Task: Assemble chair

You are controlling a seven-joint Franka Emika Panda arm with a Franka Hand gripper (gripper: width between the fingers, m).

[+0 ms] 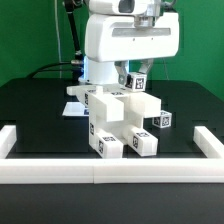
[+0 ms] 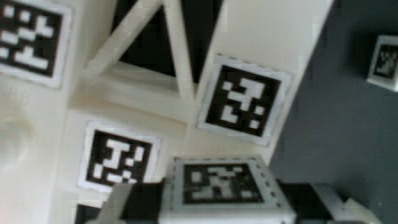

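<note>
Though blurred, black-and-white square tags (image 2: 244, 97) on the chair (image 1: 110, 118).

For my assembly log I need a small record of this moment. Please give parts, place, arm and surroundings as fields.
parts: chunky white plastic chair parts with black-and-white square tags, grouped closely
place: middle of the black table
arm: white robot arm above the group, jaws down at its top
jaws state: closed on a small white tagged part
front edge: long white border rail
backdrop: green wall
</note>
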